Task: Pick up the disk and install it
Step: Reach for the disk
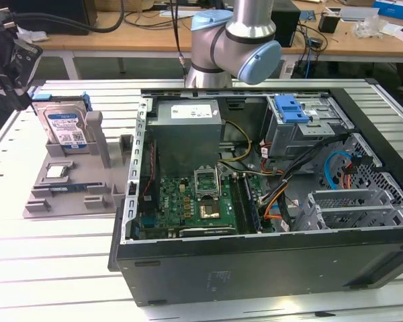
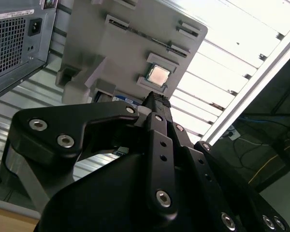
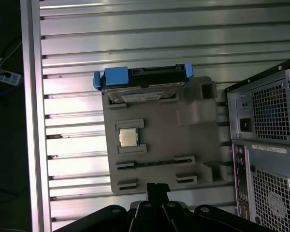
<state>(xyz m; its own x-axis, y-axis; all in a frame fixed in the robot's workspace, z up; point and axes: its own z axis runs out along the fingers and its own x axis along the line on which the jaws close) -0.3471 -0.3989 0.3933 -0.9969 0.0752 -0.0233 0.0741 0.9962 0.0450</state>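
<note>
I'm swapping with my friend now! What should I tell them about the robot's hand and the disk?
Gripper: shut and holding nothing, near the edge of the gray holder tray, apart from the disk.
Disk: standing on edge in a slot of that tray, on the exterior view's left of the open computer case.
Done: nothing yet; the disk has not been picked up.
Left: picking it up and installing it.

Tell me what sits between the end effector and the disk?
In the first wrist view, a chip on the gray tray lies between the end effector and the disk.
</note>
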